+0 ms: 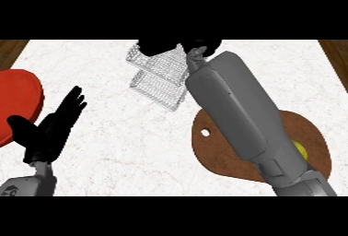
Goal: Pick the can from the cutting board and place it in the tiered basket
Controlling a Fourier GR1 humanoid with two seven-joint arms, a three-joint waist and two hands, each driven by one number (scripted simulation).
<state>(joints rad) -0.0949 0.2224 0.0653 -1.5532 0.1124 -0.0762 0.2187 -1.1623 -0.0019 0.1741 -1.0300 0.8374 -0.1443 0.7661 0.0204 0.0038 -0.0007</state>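
While our right hand [178, 46] hangs at the top centre of the frame over the wire basket [159, 78], we cannot tell how its fingers stand or whether they hold the can; the hand is a dark mass partly hidden behind the forearm. No can shows anywhere, so we judge it may be inside that hand.

Risk: a release off-centre over the basket's tilted tiers could send the can rolling off the mesh onto the surface [122, 138].

Left hand [51, 126] rests at lower left, fingers straight and holding nothing.

Around: brown cutting board [217, 152] at lower right, partly under the forearm; a small yellow-green object [301, 150] on it beside the arm; red plate [17, 99] at the left edge. The forearm blocks part of our view of board and basket.
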